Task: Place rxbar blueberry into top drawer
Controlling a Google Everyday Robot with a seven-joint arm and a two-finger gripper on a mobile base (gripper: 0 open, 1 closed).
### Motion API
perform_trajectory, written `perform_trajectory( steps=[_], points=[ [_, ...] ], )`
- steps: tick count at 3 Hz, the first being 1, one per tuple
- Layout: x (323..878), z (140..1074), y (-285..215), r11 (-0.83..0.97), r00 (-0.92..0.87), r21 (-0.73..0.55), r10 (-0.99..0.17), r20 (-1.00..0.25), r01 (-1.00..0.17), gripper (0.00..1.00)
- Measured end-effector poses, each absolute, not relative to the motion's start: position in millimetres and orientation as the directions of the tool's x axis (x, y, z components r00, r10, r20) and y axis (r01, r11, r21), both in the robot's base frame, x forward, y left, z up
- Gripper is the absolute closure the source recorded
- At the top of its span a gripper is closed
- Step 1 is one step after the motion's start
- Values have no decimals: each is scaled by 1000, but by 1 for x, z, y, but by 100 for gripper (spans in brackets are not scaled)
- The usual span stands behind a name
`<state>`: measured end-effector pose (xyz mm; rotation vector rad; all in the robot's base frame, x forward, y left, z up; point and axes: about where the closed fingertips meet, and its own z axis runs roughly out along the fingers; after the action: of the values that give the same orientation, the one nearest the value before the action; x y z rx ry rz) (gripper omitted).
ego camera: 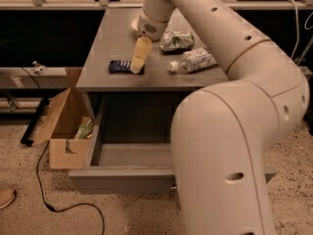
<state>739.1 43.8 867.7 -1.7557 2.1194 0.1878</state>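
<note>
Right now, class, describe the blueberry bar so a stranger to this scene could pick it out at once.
Find the grey table above the open top drawer. Near its front edge, at the tip of the robot's hand, lies the rxbar blueberry. It alone is flat and dark navy, unlike the green-white foil bag and clear bottle nearby.

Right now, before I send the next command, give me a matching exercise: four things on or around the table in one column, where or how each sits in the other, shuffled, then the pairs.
Things:
1. rxbar blueberry
2. plastic bottle
3. top drawer
4. cardboard box

Places or states:
A. on the floor, left of the table
B. flat on the tabletop, at the tip of the gripper
C. pulled open
D. lying on its side on the tabletop

Pairs: 1-B, 2-D, 3-C, 4-A. The gripper is over the right end of the rxbar blueberry.
</note>
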Motion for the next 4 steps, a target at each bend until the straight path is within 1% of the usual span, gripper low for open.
perform_trajectory(
  steps=[2, 3, 4],
  points=[
    [750, 842, 79, 204, -161, -88, -922, -354, -975, 0],
    [752, 835, 91, 207, -167, -65, -909, -383, -976, 0],
    [752, 828, 95, 211, -176, -44, -897, -407, -976, 14]
  ],
)
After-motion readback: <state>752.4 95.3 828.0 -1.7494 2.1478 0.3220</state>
